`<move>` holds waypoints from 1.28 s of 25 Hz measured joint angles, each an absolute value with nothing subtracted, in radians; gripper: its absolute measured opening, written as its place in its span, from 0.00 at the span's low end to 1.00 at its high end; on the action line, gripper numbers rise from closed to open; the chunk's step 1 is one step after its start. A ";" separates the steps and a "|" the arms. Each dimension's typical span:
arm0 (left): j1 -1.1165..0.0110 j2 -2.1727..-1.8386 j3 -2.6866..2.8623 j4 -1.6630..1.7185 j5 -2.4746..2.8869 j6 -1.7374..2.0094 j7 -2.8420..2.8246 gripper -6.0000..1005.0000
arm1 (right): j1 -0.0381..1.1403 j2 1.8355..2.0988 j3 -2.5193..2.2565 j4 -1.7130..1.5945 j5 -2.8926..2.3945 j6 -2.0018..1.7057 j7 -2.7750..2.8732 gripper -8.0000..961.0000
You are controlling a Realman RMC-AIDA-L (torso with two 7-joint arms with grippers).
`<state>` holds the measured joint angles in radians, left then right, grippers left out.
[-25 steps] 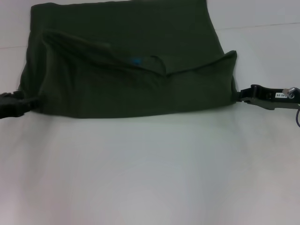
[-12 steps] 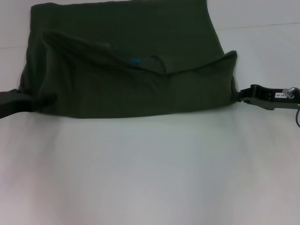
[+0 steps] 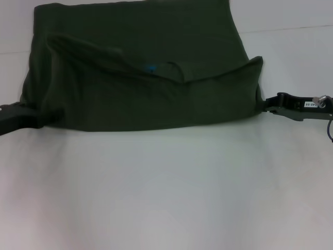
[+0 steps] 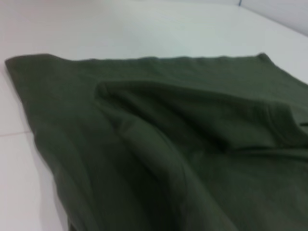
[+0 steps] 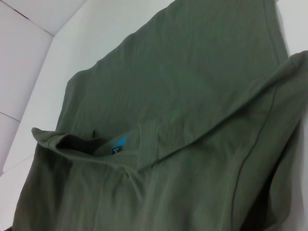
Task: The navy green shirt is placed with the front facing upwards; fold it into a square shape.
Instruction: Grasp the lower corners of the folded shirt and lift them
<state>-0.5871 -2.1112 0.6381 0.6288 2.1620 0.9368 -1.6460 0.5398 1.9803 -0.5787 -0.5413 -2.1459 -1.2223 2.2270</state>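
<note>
Navy green shirt (image 3: pixel 140 78) lying half-folded on white table (image 3: pixel 171 192), blue neck label (image 3: pixel 151 68) peeking out. Left gripper (image 3: pixel 49 113) and right gripper (image 3: pixel 261 105) touching shirt's opposite edges; can't tell finger spread.

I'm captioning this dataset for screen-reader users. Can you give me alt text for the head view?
A navy green shirt, partly folded with its blue neck label showing, lies on a white table. The left gripper meets its near left corner and the right gripper its right edge.
</note>
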 joint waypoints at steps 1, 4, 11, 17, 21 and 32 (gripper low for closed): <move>-0.587 -2.111 0.640 0.629 2.169 0.938 -1.646 0.87 | 0.541 1.980 -0.578 -0.541 -2.146 -1.222 2.227 0.01; -0.587 -2.112 0.641 0.629 2.190 0.940 -1.646 0.87 | 0.542 1.980 -0.575 -0.541 -2.146 -1.222 2.227 0.01; -0.583 -2.112 0.642 0.629 2.202 0.935 -1.646 0.87 | 0.539 1.980 -0.571 -0.542 -2.146 -1.222 2.227 0.01; -0.583 -2.110 0.643 0.629 2.216 0.930 -1.645 0.87 | 0.539 1.980 -0.571 -0.541 -2.146 -1.220 2.227 0.01; -0.585 -2.110 0.650 0.628 2.231 0.934 -1.644 0.87 | 0.540 1.980 -0.569 -0.541 -2.146 -1.219 2.227 0.01; -0.589 -2.110 0.653 0.636 2.236 0.997 -1.635 0.87 | 0.538 1.980 -0.557 -0.541 -2.146 -1.219 2.222 0.01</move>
<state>-0.5895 -2.1096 0.6533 0.6356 2.2365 0.9967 -1.6352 0.5385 1.9803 -0.5572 -0.5415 -2.1460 -1.2191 2.2220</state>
